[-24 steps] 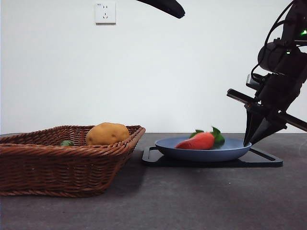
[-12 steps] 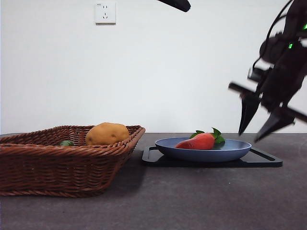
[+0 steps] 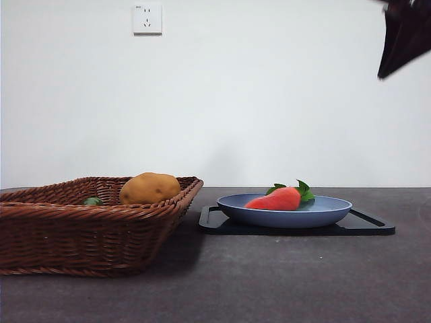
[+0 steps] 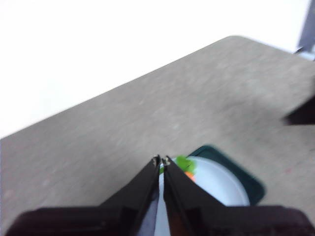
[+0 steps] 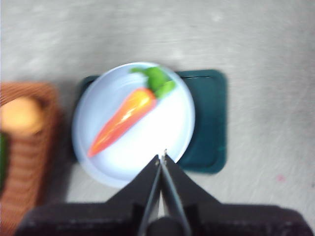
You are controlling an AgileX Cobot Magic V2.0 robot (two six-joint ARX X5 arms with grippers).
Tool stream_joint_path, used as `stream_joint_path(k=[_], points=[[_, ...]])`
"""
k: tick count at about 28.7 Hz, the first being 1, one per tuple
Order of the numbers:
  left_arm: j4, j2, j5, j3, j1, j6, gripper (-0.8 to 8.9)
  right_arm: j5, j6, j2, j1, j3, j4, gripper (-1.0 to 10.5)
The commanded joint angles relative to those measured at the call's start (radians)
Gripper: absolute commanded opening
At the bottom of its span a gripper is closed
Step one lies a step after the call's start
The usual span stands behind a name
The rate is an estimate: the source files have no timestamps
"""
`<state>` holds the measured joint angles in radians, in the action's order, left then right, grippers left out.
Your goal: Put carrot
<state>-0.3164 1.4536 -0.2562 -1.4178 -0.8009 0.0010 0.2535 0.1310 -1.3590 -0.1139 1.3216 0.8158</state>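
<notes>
On the round blue plate (image 3: pixel 330 210), the red-orange toy carrot with green leaves (image 3: pixel 279 198) lies alone.
My right fingers (image 5: pixel 162 158) hang clenched and empty above it; my left fingers (image 4: pixel 162 160) are clenched too.

The front camera sat low, level with the surface (image 3: pixel 269 282), facing the far white wall; the basket (image 3: pixel 87 229) loomed near on the left and the blue plate (image 3: pixel 286 214) lay right of centre. The right wrist camera looked almost straight down from high above the plate (image 5: pixel 133 123), catching the basket's edge too. The left wrist camera looked down at a slant from high up, blurred. All three views shared the plate and the carrot (image 3: pixel 279 198).
</notes>
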Motion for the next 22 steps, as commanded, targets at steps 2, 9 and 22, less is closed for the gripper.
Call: stream_joint_path(k=[2,9,22], points=[[-0.137,-0.016,-0.005,-0.017,0.040,0.024,0.06,-0.026,-0.016,0.065,-0.055,-0.014,0.016,0.0],[-0.251,-0.170,-0.002,0.014,0.092,0.064,0.06,-0.186,-0.017,0.240,-0.217,-0.134,-0.014,0.0],[-0.129,-0.655,-0.006,0.484,0.136,0.067,0.06,-0.288,-0.032,0.616,-0.343,-0.513,-0.419,0.0]])
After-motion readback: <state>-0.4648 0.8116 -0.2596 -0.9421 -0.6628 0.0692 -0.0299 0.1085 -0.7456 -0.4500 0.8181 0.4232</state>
